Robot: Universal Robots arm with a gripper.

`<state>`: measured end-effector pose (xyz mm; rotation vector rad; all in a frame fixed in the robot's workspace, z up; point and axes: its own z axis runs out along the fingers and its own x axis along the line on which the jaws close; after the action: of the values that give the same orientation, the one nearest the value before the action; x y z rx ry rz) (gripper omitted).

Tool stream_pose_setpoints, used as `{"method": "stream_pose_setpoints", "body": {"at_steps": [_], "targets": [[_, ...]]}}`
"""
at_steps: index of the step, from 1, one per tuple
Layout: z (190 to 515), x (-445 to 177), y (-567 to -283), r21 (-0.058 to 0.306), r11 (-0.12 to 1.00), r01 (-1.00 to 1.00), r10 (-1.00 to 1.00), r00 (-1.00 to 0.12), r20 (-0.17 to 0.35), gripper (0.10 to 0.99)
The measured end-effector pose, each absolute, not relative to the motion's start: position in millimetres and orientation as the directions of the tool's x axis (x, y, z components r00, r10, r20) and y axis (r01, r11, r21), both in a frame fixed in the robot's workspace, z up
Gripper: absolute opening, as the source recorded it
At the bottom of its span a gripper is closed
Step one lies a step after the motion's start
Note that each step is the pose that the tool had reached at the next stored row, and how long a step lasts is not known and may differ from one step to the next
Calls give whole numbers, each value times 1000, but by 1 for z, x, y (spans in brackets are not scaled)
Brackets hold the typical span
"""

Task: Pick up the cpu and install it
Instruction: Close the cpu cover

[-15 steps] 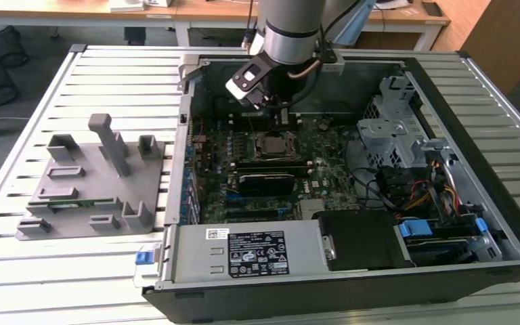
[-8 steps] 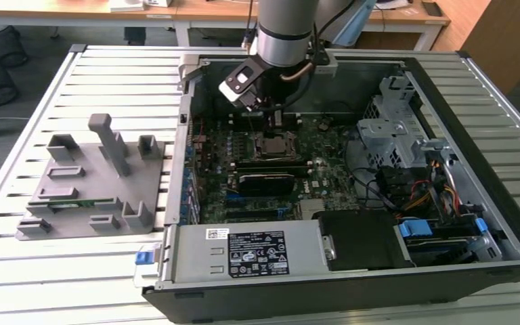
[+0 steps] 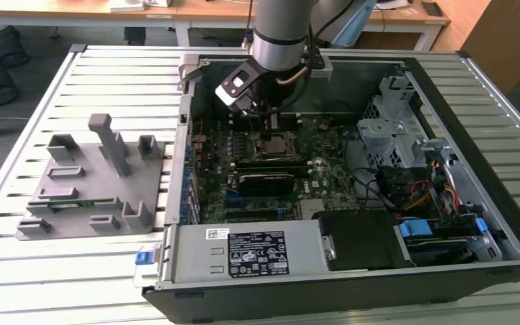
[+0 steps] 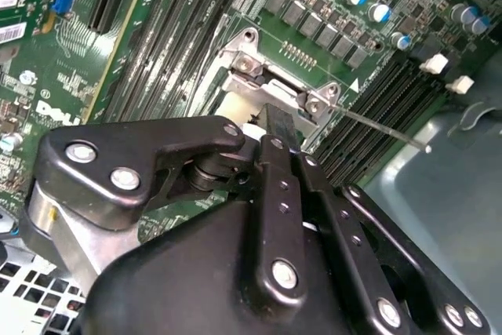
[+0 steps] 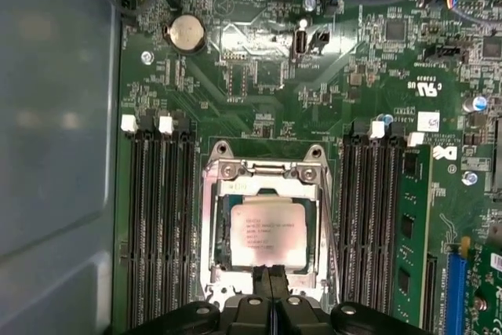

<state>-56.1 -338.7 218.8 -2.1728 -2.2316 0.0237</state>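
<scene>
cpu seated in the socket, narrow gripper tips at its edge

in the first wrist view the cpu (image 5: 268,233) lies flat inside the socket (image 5: 267,169), its shiny silver-grey top facing up, with the socket's metal frame around it. the gripper (image 5: 271,274) stands over the socket with its two fingers (image 5: 261,276) drawn together, only a thin line between them and nothing held, and their tips sit at one edge of the cpu. dark memory slots (image 5: 161,217) run along both sides of the socket. in the exterior view the gripper (image 3: 273,123) hangs just above the socket (image 3: 276,143) inside the open computer case (image 3: 477,74), and a grey fixture (image 3: 89,183) rests well apart from the socket, outside the case, towards the exterior view's left.
</scene>
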Motion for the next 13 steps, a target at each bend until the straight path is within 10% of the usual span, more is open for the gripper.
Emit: {"method": "stream_pose_setpoints", "body": {"at_steps": [13], "targets": [[208,-62,-338,-30,27,999,1000,-27,9,106]]}}
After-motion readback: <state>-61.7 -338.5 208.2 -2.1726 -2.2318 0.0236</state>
